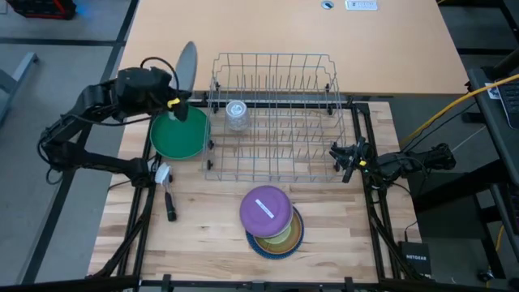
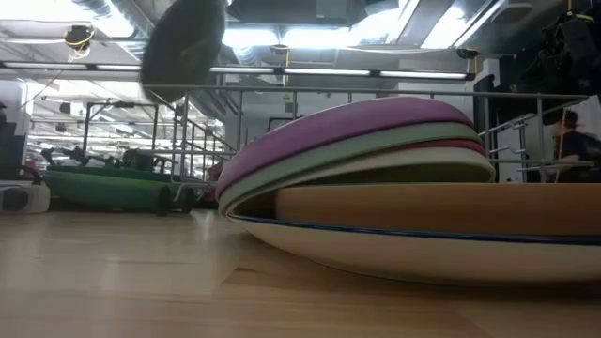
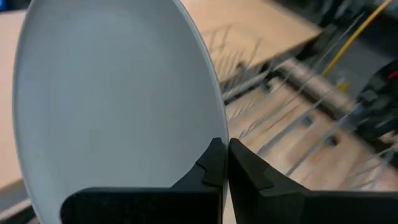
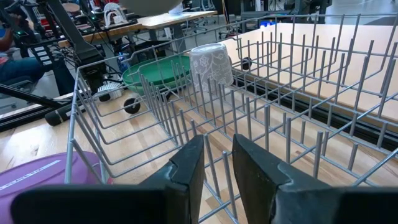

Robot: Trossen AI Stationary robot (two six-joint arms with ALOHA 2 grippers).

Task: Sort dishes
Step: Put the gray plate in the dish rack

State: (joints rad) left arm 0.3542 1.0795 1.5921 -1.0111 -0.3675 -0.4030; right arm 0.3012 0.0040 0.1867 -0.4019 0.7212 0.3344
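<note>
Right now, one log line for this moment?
left gripper: shut on grey plate, beside rack | right gripper: waiting | stack: untouched

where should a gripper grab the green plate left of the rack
By its raised rim, from above, on the side away from the wire rack. The green plate lies flat on the table, so only the rim offers an edge. The left gripper already holds a grey plate.

High cam is looking straight down at the whole pale wooden table [image 1: 203,235]. Low cam is sitting at tabletop height, right up against the stack of round plastic dishes [image 2: 376,188]. Both wrist cams are facing the metal wire dish rack [image 4: 298,81].
</note>
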